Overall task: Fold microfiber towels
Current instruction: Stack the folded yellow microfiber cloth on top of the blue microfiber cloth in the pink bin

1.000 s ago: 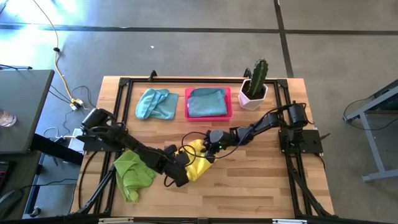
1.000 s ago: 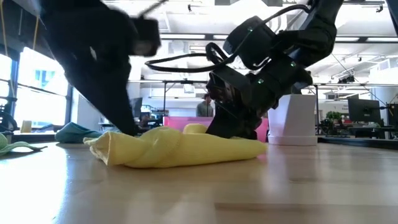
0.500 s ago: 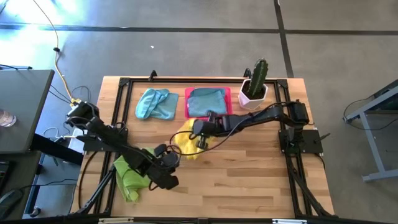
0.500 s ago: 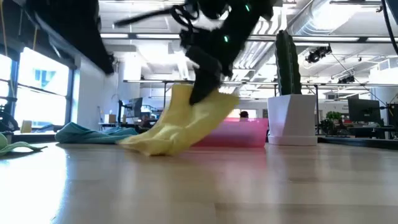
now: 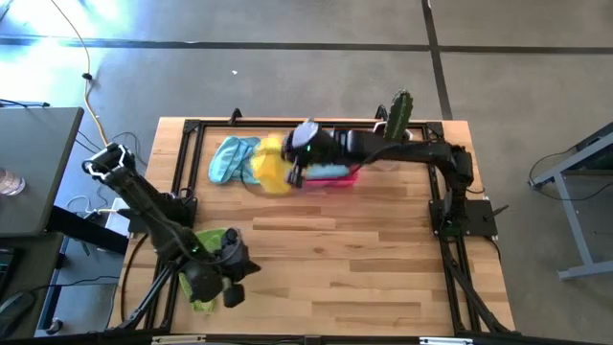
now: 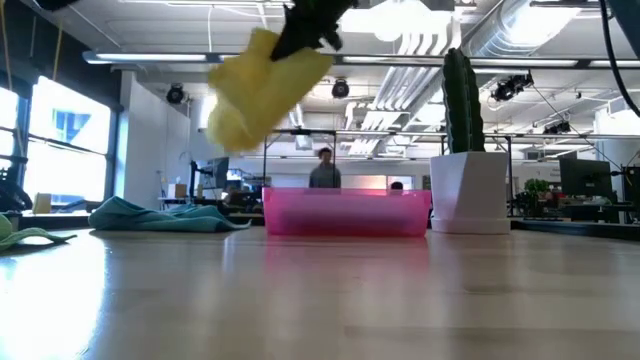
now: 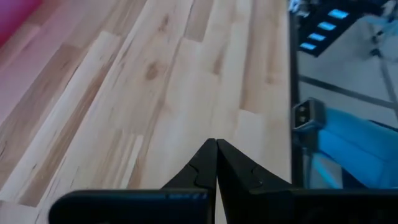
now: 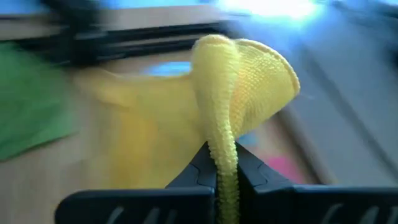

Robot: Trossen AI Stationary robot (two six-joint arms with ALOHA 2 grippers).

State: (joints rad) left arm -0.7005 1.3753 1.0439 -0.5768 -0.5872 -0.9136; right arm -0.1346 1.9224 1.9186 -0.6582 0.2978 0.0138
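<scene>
**Yellow towel held in the air beside the tray**

High view: the right gripper (image 5: 295, 174) reaches across the far side of the table (image 5: 383, 259), its fingers clenched on the yellow towel (image 5: 271, 165), which hangs off the wood between the blue towel (image 5: 233, 159) and the pink tray (image 5: 337, 172). The yellow cloth is smeared here, so its exact outline is hard to make out. The tray lies under the right arm; something light blue shows in it, probably another towel, though most of it is hidden. A cactus (image 5: 397, 113) in a white pot stands at the far right corner, just beside the tray.

In the low view the yellow towel dangles well above the tabletop, bunched and drooping to the left of the tray's near wall. The right wrist view shows the cloth pinched between the two dark fingers (image 8: 198, 171), a fold of it rising above them.

The left gripper (image 5: 233, 288) waits at the near left of the table, over the green towel (image 5: 207, 251) that lies crumpled there. Its wrist view shows the fingers (image 7: 202, 167) pressed tip to tip with nothing between them, bare wood ahead.
</scene>
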